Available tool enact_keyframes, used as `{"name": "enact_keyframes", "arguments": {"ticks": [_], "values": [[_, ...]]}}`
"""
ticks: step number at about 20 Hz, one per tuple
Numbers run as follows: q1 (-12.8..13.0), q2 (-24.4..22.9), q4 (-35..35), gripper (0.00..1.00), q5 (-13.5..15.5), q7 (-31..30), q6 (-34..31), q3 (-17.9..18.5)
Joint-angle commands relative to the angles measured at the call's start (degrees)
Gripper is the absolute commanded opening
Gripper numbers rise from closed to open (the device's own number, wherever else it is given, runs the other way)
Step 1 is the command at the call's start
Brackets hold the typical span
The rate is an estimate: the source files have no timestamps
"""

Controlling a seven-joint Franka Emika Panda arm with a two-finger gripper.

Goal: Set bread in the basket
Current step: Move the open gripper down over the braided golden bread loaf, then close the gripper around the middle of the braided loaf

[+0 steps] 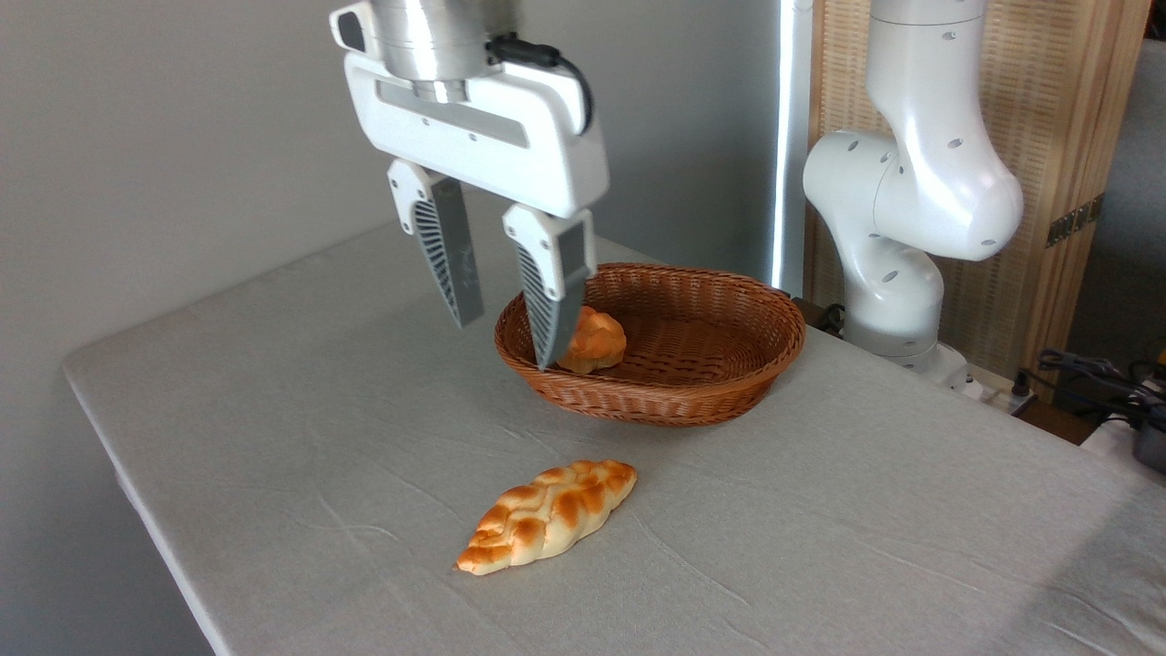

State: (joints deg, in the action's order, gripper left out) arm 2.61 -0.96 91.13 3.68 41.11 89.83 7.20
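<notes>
I see the bread (pixel 547 516) lying flat on the grey tablecloth (pixel 301 437), near the front edge, with bare cloth all round it and well apart from the basket (pixel 692 383) behind it. The basket sits toward the table's far edge, a small round bun (pixel 597 339) inside at its left end. My gripper (pixel 506 342) hangs above the cloth by the basket's left rim, fingers pointing down, jaws spread and holding nothing.
</notes>
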Motion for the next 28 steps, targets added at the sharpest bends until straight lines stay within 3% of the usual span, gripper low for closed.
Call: {"name": "enact_keyframes", "arguments": {"ticks": [1,3,8,15,17,28], "values": [[0.1,-0.3,1.1,1.00,1.1,6.0,-1.4,2.5],[0.1,-0.3,3.5,1.00,0.7,10.1,-1.5,2.6],[0.6,-0.3,8.0,1.00,0.5,10.7,0.9,2.6],[5.6,0.5,23.2,1.00,1.7,10.6,22.1,2.0],[5.7,1.1,26.7,1.00,1.5,10.7,25.8,2.0],[6.3,3.2,29.7,1.00,0.7,10.7,28.9,1.9]]}}
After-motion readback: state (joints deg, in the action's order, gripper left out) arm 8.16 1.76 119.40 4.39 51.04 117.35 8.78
